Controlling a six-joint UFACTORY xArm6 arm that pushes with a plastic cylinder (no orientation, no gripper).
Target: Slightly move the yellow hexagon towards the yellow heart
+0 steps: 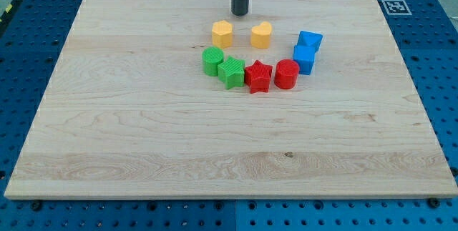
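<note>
Your yellow hexagon sits upper centre of the frame, yellow heart just to its right, apart. Your tip rests above and between them, touching neither; plain rod, no jaws to open or close.
</note>
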